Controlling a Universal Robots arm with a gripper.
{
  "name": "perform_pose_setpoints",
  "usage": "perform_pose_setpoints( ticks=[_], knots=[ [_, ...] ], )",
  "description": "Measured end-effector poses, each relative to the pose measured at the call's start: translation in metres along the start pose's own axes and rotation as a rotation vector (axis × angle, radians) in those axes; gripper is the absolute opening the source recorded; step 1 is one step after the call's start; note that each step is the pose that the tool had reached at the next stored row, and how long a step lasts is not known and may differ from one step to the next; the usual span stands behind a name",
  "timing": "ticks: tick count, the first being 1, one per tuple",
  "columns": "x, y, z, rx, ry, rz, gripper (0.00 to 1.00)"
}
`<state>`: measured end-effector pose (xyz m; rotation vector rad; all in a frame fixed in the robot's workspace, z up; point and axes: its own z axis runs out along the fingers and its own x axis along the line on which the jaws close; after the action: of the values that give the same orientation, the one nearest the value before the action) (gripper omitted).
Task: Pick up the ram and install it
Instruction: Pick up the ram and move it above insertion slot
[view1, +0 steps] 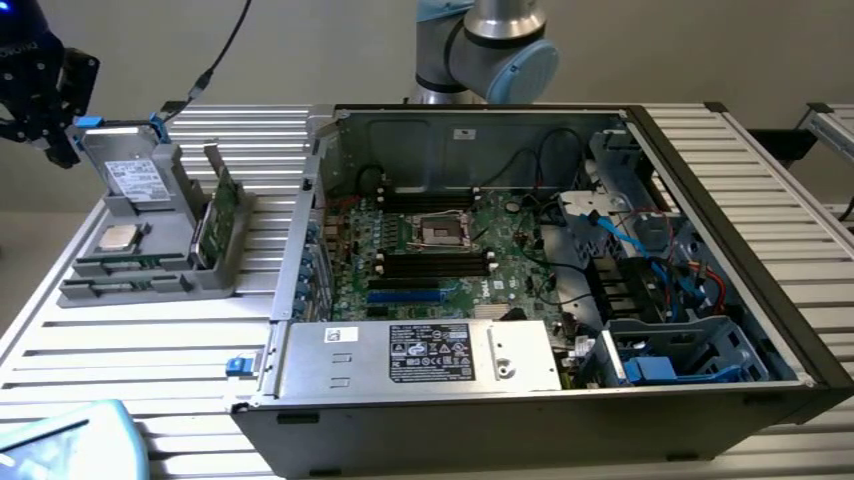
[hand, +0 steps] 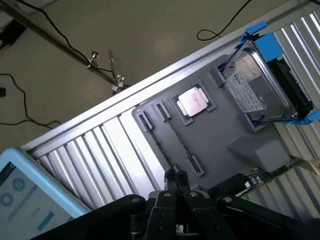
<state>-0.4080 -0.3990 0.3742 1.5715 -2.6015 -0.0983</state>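
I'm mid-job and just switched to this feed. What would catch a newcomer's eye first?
The open computer case dominates the exterior view's right, its green motherboard laid bare. On the exterior view's left, a grey holder carries a hard drive, a processor chip and the ram standing on edge. The gripper, shut and empty, hovers over that holder.

Open computer case (view1: 454, 135) on slatted surface (view1: 147, 350); beside case, grey holder (view1: 134, 287) with ram (view1: 222, 212) standing on edge; gripper (view1: 56, 150) farther from case.
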Motion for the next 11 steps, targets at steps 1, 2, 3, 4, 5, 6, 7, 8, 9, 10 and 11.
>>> perform_pose_setpoints(
  ticks=[1,2,3,4,5,6,7,8,9,10,11],
  knots=[
    [0.0000,0.0000,0.0002,0.0004,0.0010,-0.018,0.11],
    [0.0000,0.0000,0.0003,0.0009,0.0019,-0.037,0.11],
    [0.0000,-0.0001,0.0006,0.0014,0.0029,-0.055,0.11],
    [0.0000,-0.0001,0.0008,0.0018,0.0038,-0.073,0.11],
    [0.0000,-0.0001,0.0010,0.0023,0.0048,-0.091,0.11],
    [-0.0001,-0.0001,0.0012,0.0027,0.0058,-0.109,0.11],
    [-0.0001,-0.0002,0.0014,0.0031,0.0068,-0.127,0.11],
    [-0.0001,-0.0002,0.0016,0.0036,0.0078,-0.146,0.11],
    [-0.0001,-0.0002,0.0018,0.0041,0.0088,-0.164,0.11],
    [-0.0001,-0.0002,0.0020,0.0045,0.0098,-0.182,0.11],
    [-0.0001,-0.0003,0.0022,0.0050,0.0109,-0.200,0.11]
  ],
)
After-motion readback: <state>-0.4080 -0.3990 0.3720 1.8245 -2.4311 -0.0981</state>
